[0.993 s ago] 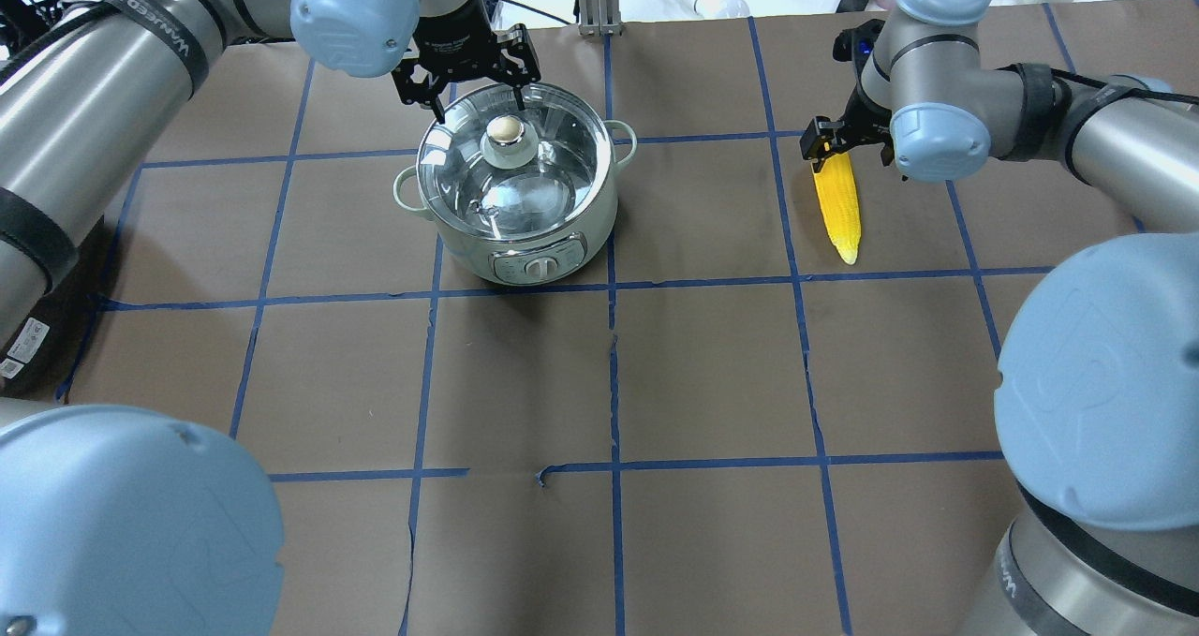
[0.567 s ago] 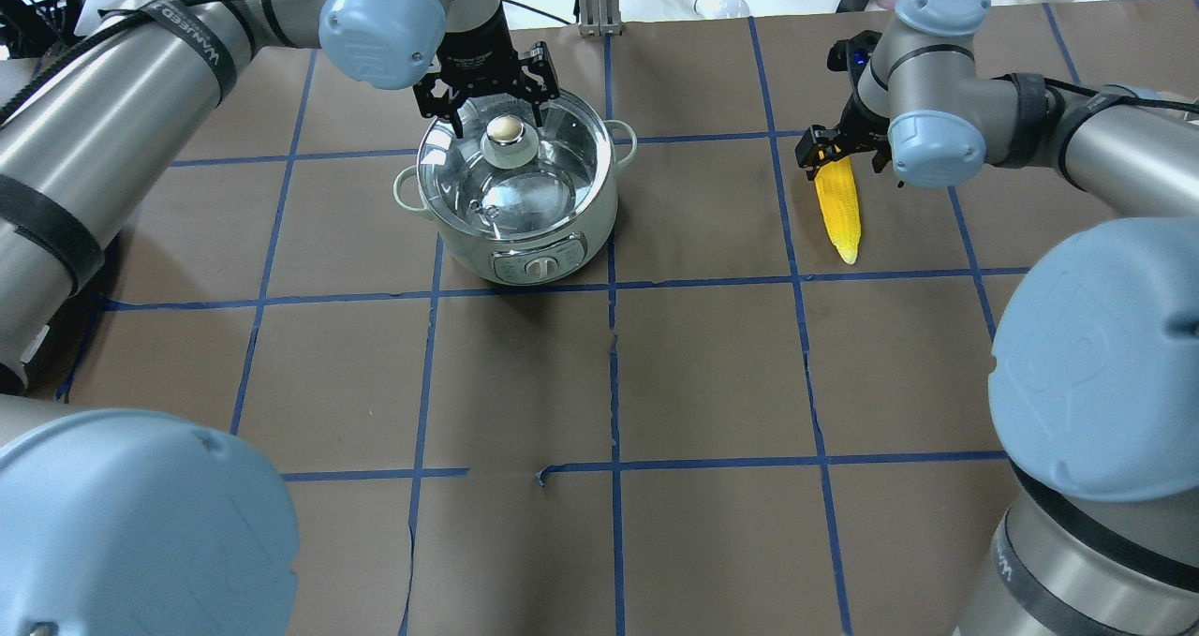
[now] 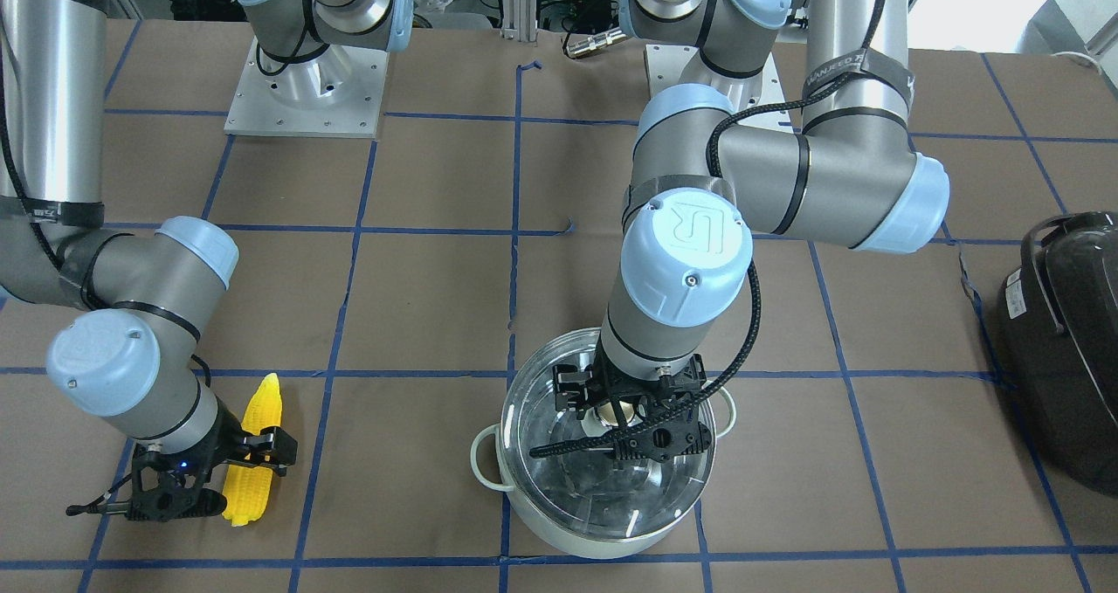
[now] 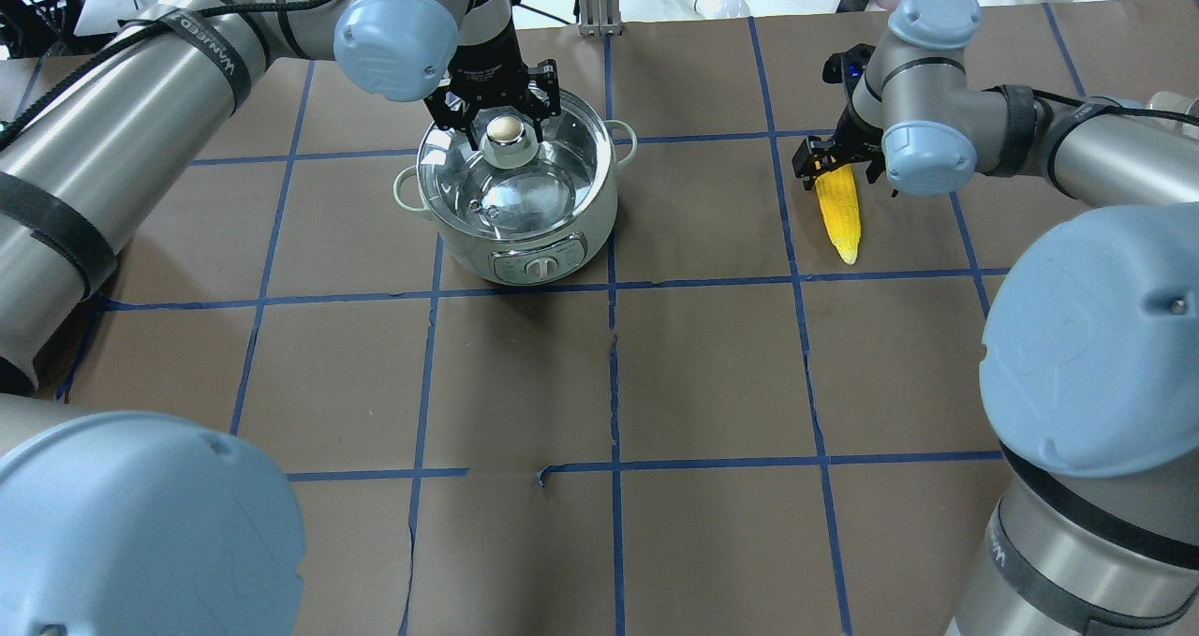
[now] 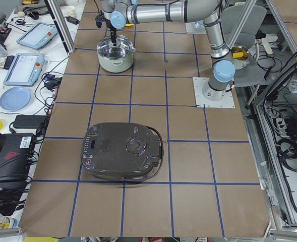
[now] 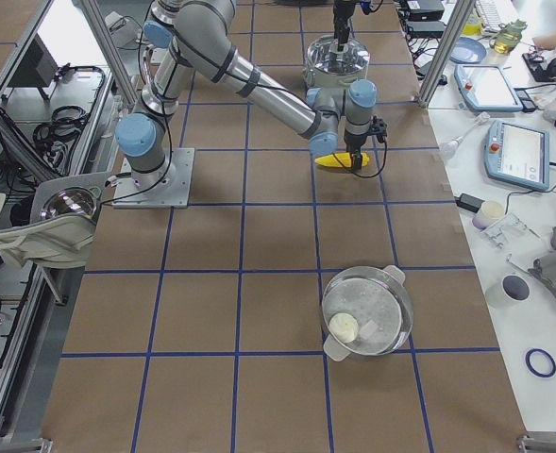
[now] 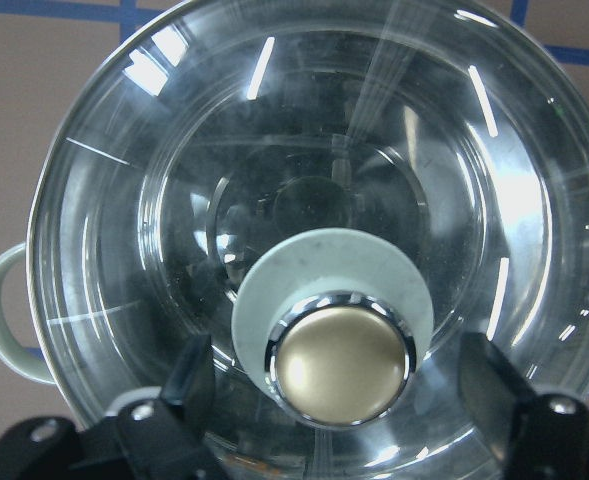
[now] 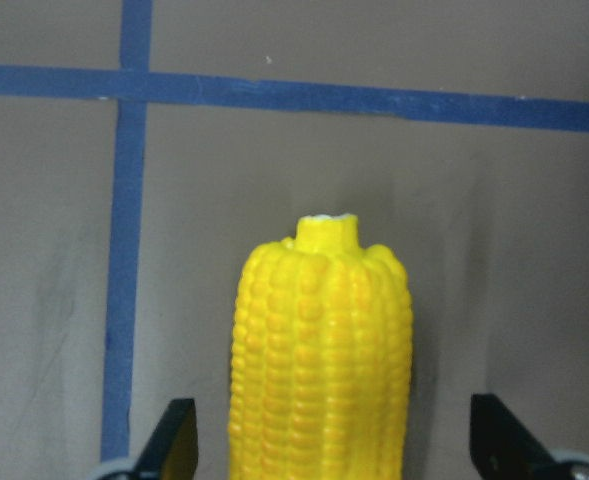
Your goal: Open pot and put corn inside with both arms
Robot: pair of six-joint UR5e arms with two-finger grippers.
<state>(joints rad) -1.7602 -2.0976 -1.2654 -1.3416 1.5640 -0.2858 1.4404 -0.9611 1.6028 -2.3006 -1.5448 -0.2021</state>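
The mint-green pot (image 4: 553,229) stands at the back middle of the table with its glass lid (image 4: 525,186) on. My left gripper (image 4: 504,121) is open over the lid, its fingers on either side of the brass knob (image 4: 506,130) without touching it. In the left wrist view the knob (image 7: 341,365) sits between the two fingers (image 7: 189,385). The yellow corn (image 4: 840,214) lies on the table at the back right. My right gripper (image 4: 836,163) is open and straddles its thick end. In the right wrist view the corn (image 8: 319,350) lies between the fingertips (image 8: 174,435).
A large black appliance (image 5: 123,151) stands near the table's left end, at the right in the front-facing view (image 3: 1061,357). A second steel pot with no lid (image 6: 367,311) stands near the right end. Brown paper with a blue tape grid (image 4: 614,285) covers the table.
My left gripper has moved right and toward the pot's middle, from the lid's far rim to around the knob. My right gripper has lowered slightly over the corn's thick end.
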